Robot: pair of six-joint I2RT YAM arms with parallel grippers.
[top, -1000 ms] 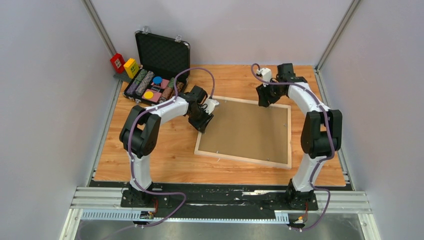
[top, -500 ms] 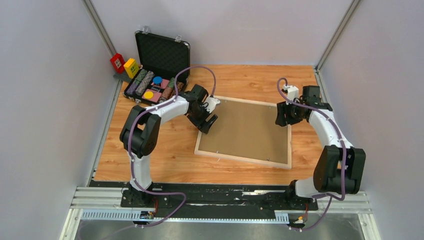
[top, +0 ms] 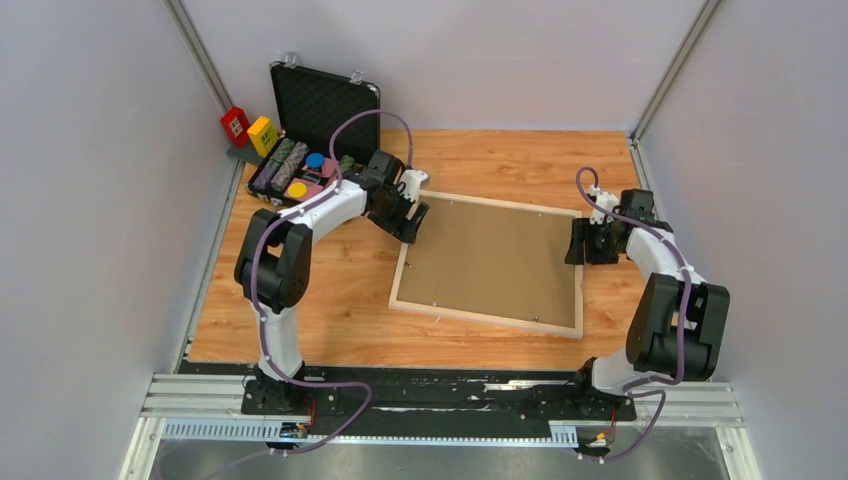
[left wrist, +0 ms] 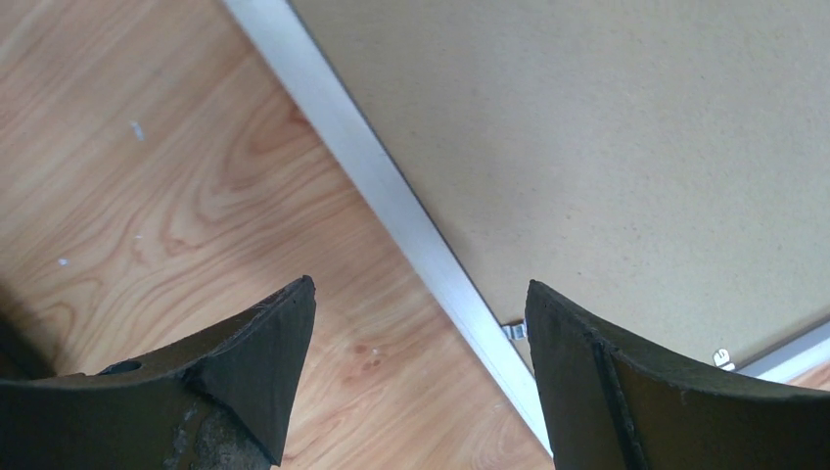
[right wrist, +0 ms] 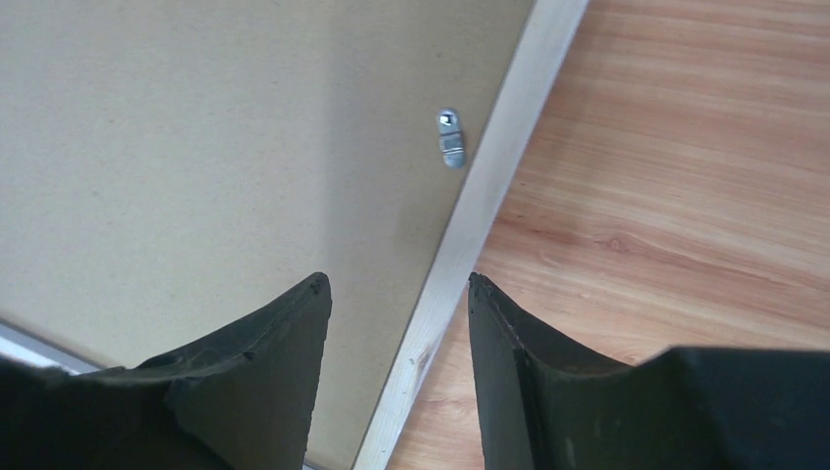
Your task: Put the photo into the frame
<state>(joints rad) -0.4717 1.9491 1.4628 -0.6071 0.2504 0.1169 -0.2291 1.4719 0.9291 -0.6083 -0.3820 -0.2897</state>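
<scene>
While both arms bend over the frame [top: 480, 318] | left claw [left wrist: 421, 294] spread wide | right claw [right wrist: 396, 284] parted, empty

Plain grey walls [top: 90, 200] enclose a wooden tabletop [top: 330, 320] under even light.

Black hard case [top: 325, 105]: lid opened, foam-lined, placed at far-left corner of wooden table [top: 330, 300] | blue disc [top: 315, 160], yellow disc [top: 297, 189]: stored inside among patterned rolls | red block [top: 235, 125], yellow block [top: 262, 133]: set just beside case | brown backing board [top: 495, 260]: laid flat mid-table
</scene>
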